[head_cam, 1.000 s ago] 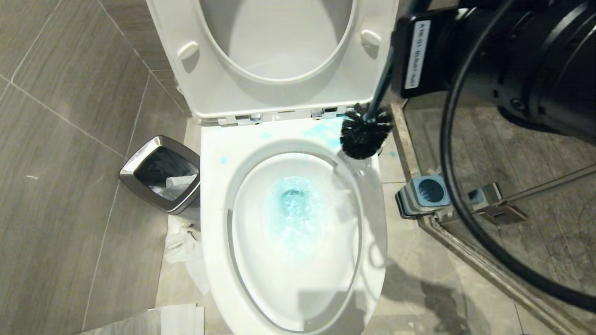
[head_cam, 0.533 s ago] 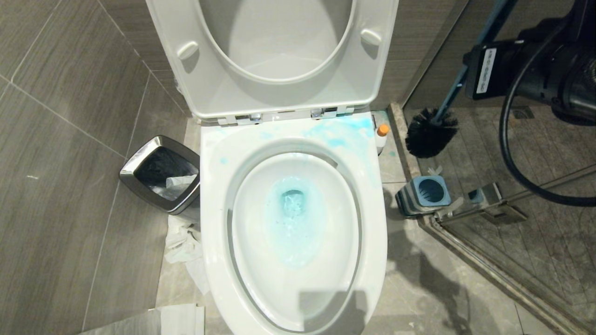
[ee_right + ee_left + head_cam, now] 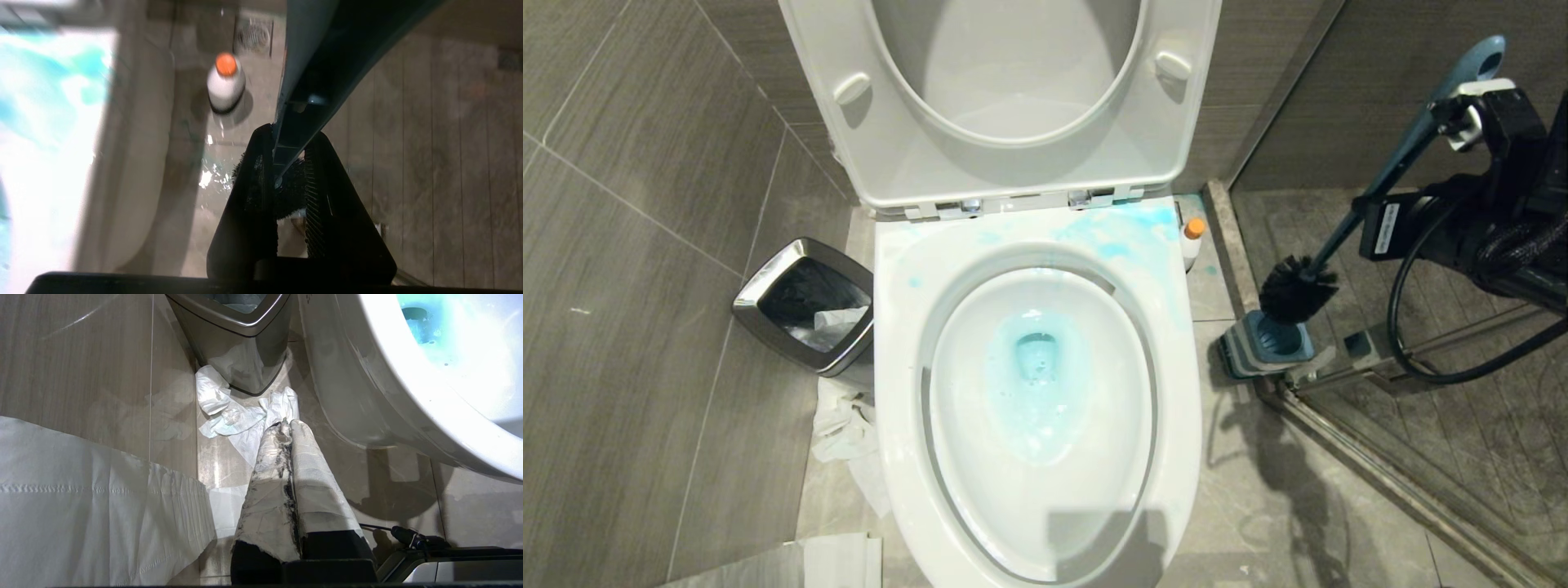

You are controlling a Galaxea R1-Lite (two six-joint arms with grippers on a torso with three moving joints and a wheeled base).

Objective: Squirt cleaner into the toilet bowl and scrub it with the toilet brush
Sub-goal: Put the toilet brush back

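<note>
The bin [image 3: 805, 304] stands left of the toilet bowl [image 3: 1176, 425], the cleaner [image 3: 1192, 241] and brush holder [image 3: 1262, 347] right.

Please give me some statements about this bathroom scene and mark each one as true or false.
1. The right gripper holds the toilet brush. True.
2. The brush head is inside the toilet bowl. False: it hangs just above the blue brush holder on the floor beside the toilet.
3. The cleaner bottle has an orange cap. True.
4. The toilet seat is down. False: seat and lid are raised.
5. The bin stands on the same side as the brush holder. False: it is on the opposite side.
</note>
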